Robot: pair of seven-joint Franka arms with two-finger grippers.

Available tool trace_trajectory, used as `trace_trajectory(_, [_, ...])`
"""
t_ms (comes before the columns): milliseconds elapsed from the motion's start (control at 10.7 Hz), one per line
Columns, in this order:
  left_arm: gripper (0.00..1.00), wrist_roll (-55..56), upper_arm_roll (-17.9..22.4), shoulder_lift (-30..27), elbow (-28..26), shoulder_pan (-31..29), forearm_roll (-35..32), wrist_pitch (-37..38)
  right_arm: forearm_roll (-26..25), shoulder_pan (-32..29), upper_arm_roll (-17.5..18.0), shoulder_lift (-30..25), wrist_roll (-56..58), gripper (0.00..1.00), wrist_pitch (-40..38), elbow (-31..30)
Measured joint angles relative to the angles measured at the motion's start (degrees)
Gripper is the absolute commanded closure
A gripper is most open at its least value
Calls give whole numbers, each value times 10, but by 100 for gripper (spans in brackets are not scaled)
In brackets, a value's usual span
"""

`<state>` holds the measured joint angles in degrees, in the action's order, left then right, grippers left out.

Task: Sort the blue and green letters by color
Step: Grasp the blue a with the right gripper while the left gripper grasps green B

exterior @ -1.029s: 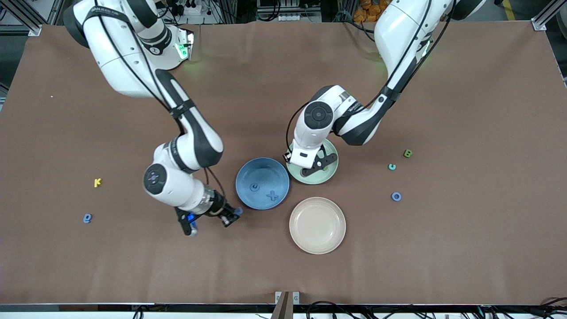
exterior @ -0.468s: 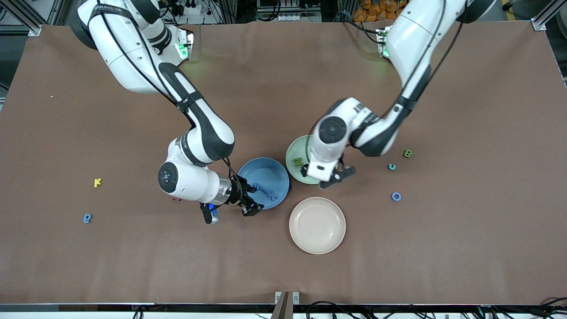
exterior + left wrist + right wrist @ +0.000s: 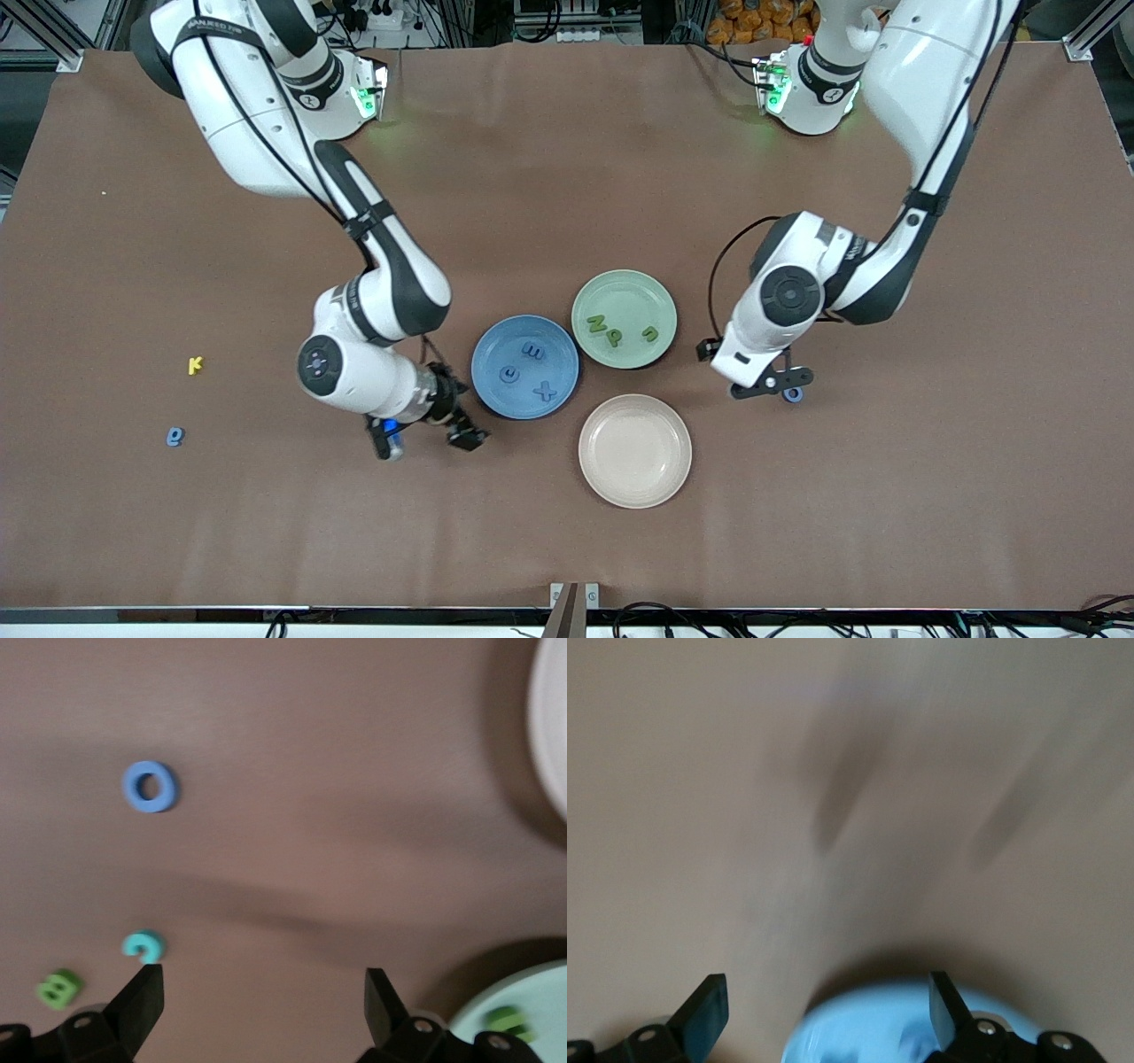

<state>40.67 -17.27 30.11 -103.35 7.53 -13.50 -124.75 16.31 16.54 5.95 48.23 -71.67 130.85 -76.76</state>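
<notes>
Brown table (image 3: 567, 532), blue O (image 3: 149, 786) flat, hole upward.

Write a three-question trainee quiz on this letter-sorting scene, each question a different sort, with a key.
1. True or false: the beige plate holds a letter.
2. How many letters lie in the blue plate?
3. Multiple choice: the open left gripper hovers nearest which piece? A) yellow K B) blue ring letter C) a letter in the green plate

Key:
1. False; it holds nothing.
2. Three.
3. B, the blue ring letter. The yellow K lies toward the right arm's end of the table, and the green plate holds three green letters. The right gripper is open beside the blue plate.
</notes>
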Motion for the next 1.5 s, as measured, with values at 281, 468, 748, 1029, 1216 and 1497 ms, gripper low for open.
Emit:
trace_trajectory(281, [0,-85,-4,-84,-151,-50,0,-82,-31,-93,-27,-2,161,0,-79,0])
trace_trajectory(468, [0,-176,-4,-122,-229,-83,-2,-129,-39,-159,-29,-5,338,0,-99,1])
trace_trajectory(748, [1,-350,-4,-136,-264,-145,-3,-146,-93,-221,-37,-5,507,0,-115,-8])
trace_trajectory(1029, [10,-412,-5,-135,-310,-170,-3,-219,-187,-244,-55,-8,626,0,-113,-30])
trace_trajectory(1216, [14,-419,-6,-134,-340,-170,-3,-249,-190,-290,-58,-14,743,0,-95,-37])
trace_trajectory(1497, [25,-464,-6,-127,-353,-189,-3,-278,-190,-345,-57,-14,871,0,-15,-48])
